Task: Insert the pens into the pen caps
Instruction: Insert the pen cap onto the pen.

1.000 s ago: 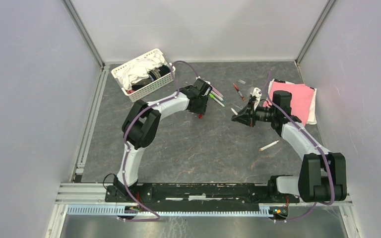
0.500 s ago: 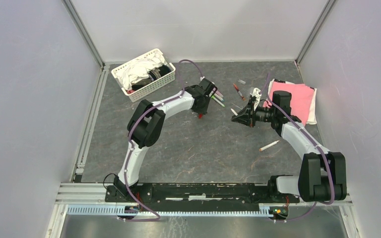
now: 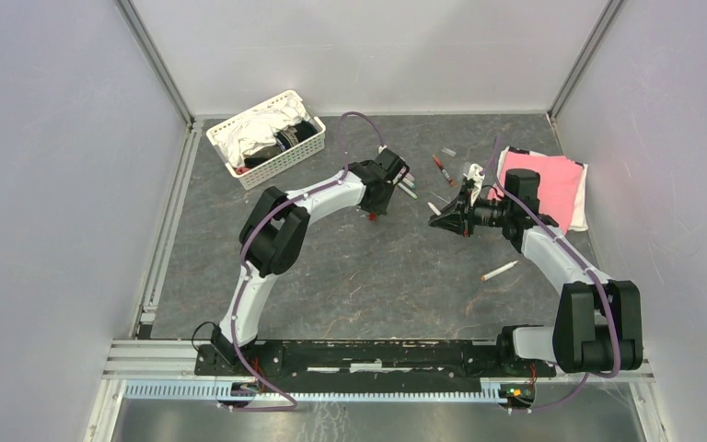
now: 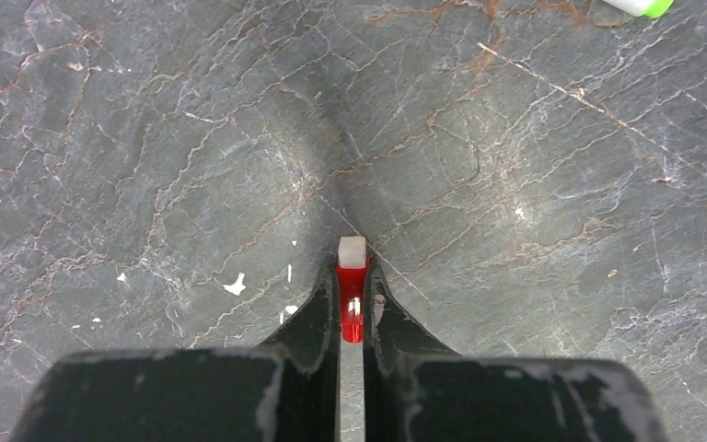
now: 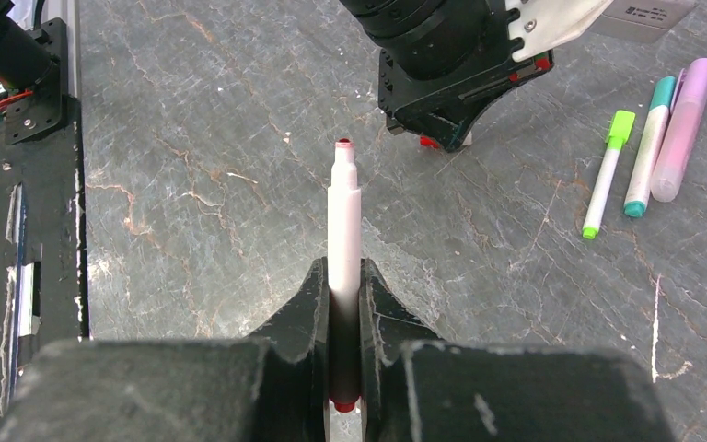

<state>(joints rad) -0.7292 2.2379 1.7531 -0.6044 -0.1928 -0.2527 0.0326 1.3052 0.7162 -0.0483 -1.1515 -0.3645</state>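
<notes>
Red cap point(image 4: 352, 296) pinched in left gripper point(image 4: 352, 273), right gripper point(image 5: 343, 269) clamping pale pen point(image 5: 344, 204) lengthwise, tip pointing up

Basket point(image 3: 265, 138) in far-left corner; cloth point(image 3: 557, 184) at far-right corner; three pens point(image 5: 649, 147) side by side between them; lone pen point(image 3: 499, 271) nearer right edge.

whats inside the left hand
A red pen cap with a pale end is pinched in the left hand. The cap's rear part shows between the fingers.
</notes>
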